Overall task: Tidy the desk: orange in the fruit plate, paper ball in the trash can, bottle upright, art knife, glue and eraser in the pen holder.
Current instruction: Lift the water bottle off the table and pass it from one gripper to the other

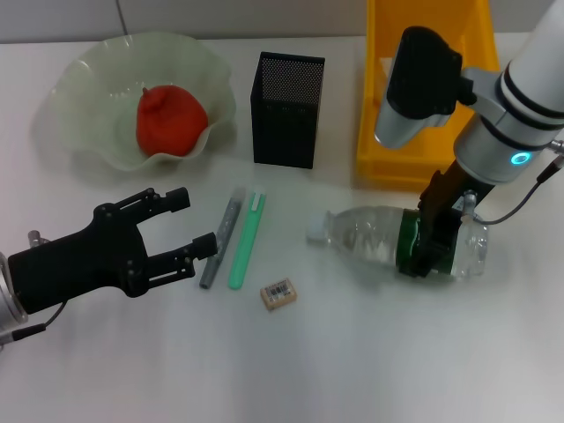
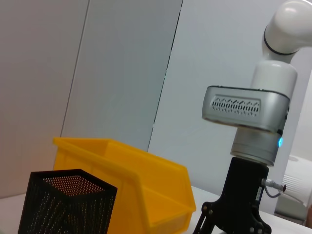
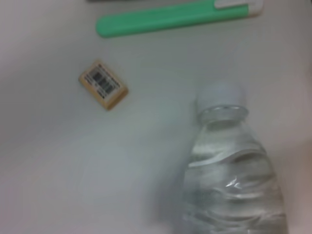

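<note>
The right gripper [image 1: 434, 240] straddles the green-labelled end of the clear plastic water bottle [image 1: 388, 241], lying on the white table [image 1: 352, 352]; jaws apparently clamped on it. Standing it up likely needs a firm hold and slow swing. The left gripper [image 1: 187, 229] hovers, jaws wide, beside two pen-like sticks. The red-orange fruit [image 1: 169, 119] sits in the pale green ruffled glass bowl [image 1: 79, 88]; the black mesh cup [image 1: 288, 107] looks empty.

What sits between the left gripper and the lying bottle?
Head view: a grey pen, a green stick and the eraser lie between the left gripper and the bottle.
</note>
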Tool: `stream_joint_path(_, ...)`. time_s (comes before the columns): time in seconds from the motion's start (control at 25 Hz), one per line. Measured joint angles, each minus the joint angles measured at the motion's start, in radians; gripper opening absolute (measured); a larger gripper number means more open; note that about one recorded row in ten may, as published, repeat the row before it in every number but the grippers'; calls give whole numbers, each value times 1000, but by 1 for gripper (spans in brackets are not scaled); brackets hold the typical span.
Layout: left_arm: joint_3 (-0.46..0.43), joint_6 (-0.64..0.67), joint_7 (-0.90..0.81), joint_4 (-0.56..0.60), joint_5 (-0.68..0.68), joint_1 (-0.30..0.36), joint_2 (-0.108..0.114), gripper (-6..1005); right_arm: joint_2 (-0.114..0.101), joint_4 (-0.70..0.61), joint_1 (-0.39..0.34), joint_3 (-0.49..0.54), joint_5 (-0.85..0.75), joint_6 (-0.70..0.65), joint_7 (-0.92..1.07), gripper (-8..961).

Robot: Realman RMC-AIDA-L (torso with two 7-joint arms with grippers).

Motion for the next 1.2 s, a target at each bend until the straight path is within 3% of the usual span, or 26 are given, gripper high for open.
stream_joint_path(0.84,0,3,0,2,0,-3,5,802,0,-27,-21,21,28,-14,-16,761)
stream_joint_path(1.2,-1,4,0,0,-1,-1,4,801,-2,-95,-64,48,73,-15,-34,761)
